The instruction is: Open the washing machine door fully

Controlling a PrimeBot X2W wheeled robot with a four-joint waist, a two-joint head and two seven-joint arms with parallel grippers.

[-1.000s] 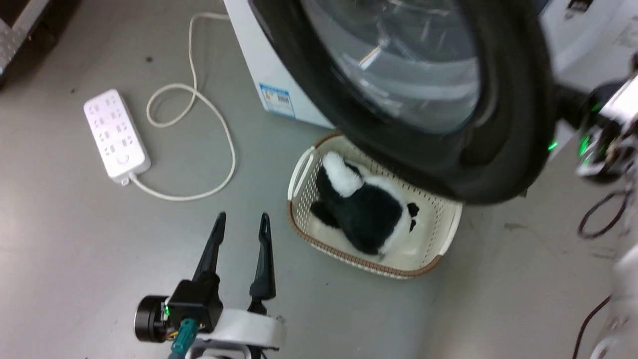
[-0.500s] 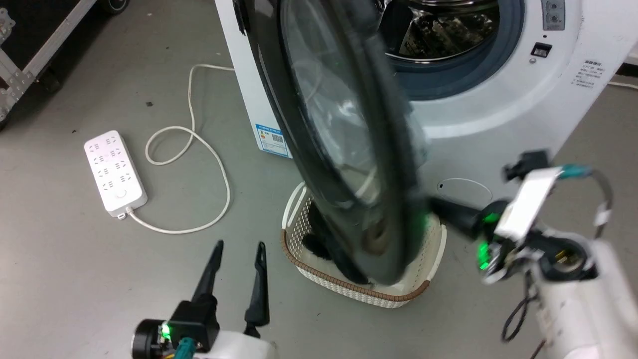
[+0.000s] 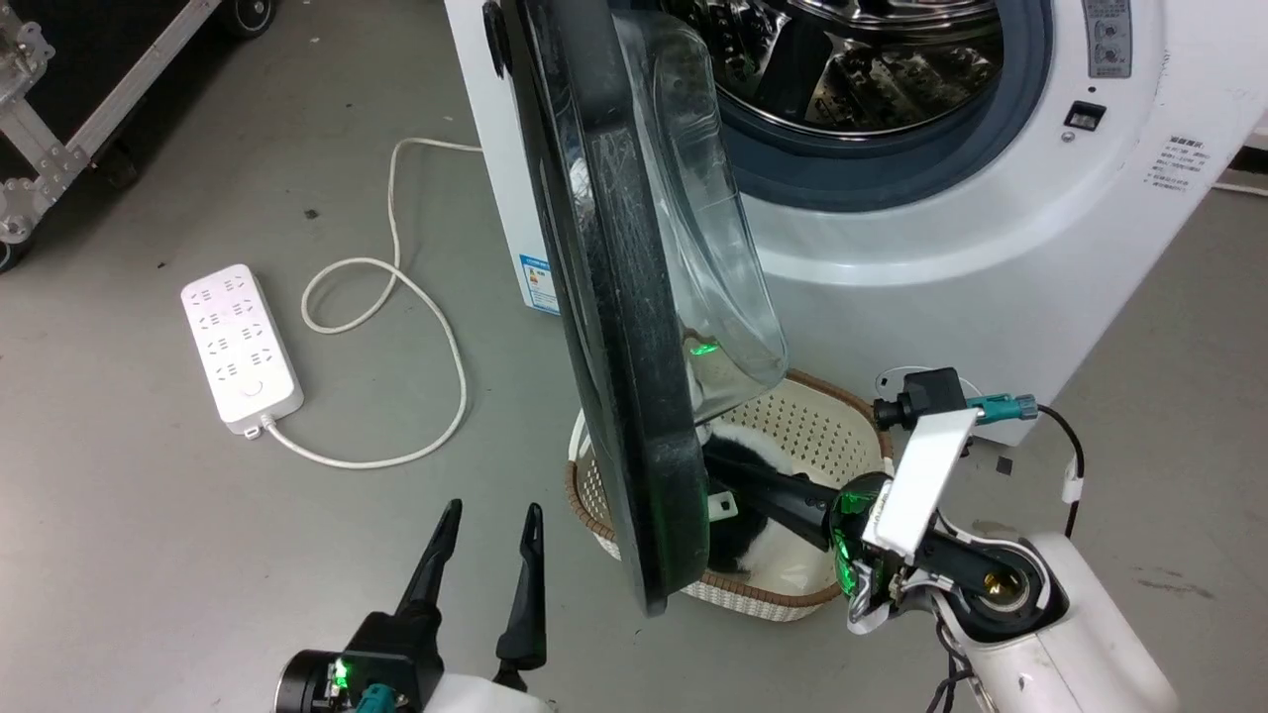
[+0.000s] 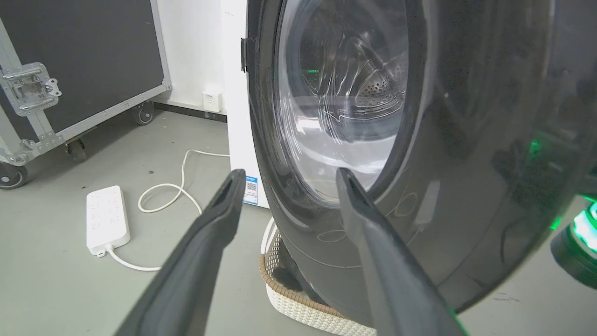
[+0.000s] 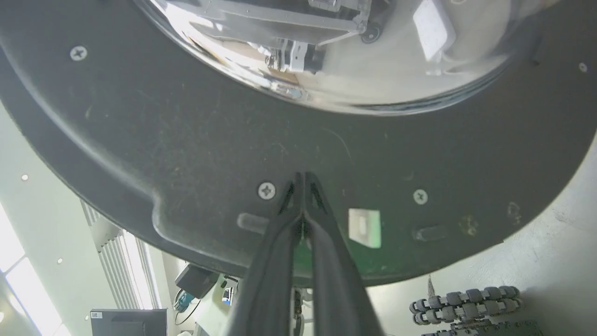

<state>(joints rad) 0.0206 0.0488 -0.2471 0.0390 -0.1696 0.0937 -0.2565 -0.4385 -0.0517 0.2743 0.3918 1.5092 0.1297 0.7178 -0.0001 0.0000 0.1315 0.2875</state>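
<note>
A: Where is the washing machine door [image 3: 604, 297] hanging?
B: Swung out over the basket [image 3: 827, 421]; the right tool [image 5: 303, 179] is touching its inner face with pinched-together tips (the left tool [image 3: 492, 508] is hovering, spread wide).

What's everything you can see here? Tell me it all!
washing machine: one, white, top of head view
washing machine door: one, black with clear glass bowl, swung out over the basket
drum: one, steel, inside the machine
laundry basket: one, cream with brown rim, floor under the door
plush toy: one, black and white, in the basket
power strip: one, white, corded, floor left of machine
wheeled case: one, black, far left
left gripper: one, dark, open, empty
right gripper: one, dark, shut, tips at door's inner side
</note>
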